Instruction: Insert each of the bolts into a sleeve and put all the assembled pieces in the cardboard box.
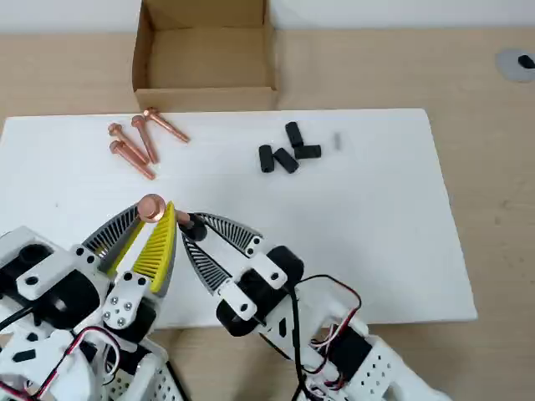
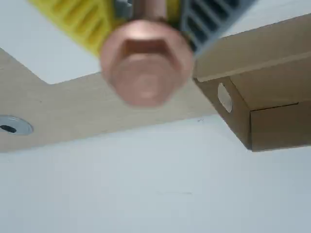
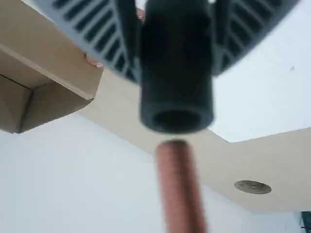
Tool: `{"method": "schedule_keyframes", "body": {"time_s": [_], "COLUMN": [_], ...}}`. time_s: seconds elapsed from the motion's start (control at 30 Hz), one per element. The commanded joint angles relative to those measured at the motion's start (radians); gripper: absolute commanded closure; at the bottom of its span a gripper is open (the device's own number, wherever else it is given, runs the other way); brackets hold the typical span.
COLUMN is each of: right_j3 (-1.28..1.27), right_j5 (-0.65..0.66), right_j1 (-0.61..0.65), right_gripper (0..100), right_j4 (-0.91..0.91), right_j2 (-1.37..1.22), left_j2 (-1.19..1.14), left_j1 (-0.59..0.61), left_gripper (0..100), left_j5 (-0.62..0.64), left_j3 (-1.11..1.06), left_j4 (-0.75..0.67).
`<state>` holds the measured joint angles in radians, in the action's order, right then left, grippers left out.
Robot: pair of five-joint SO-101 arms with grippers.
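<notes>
My left gripper (image 1: 153,210), with one yellow and one grey finger, is shut on a copper bolt (image 1: 155,208) just behind its hexagonal head (image 2: 147,63). The shaft points towards my right gripper (image 1: 191,225), which is shut on a black sleeve (image 3: 177,73). In the right wrist view the bolt's tip (image 3: 179,187) lies just outside the sleeve's open end, roughly in line with it. Both grippers hang over the front left of the white mat (image 1: 351,225). Four loose bolts (image 1: 138,140) lie at the mat's far left. Several black sleeves (image 1: 287,150) lie at its far middle. The cardboard box (image 1: 205,54) stands open beyond the mat.
The mat lies on a wooden table (image 1: 485,150) with a round grey insert (image 1: 516,63) at the far right. The right half of the mat is bare. The box's corner (image 2: 257,116) shows close behind the left gripper.
</notes>
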<state>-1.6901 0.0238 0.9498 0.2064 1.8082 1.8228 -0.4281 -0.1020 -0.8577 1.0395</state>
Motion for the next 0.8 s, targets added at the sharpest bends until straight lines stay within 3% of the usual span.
{"method": "schedule_keyframes", "body": {"time_s": [0.0, 0.57, 0.77], "right_j3": [0.002, 0.002, 0.002], "right_j5": [0.006, 0.006, 0.006], "right_j1": [0.012, 0.012, 0.012], "right_gripper": [98.9, 98.9, 98.9], "right_j4": [-0.025, -0.025, -0.025], "right_j2": [0.09, 0.09, 0.09], "left_j2": [-0.001, 0.001, -0.002], "left_j1": [0.009, -0.032, -0.084], "left_gripper": [99, 99, 99], "left_j5": [-0.009, -0.032, -0.097], "left_j3": [0.003, -0.035, -0.054], "left_j4": [-0.018, 0.015, 0.069]}}
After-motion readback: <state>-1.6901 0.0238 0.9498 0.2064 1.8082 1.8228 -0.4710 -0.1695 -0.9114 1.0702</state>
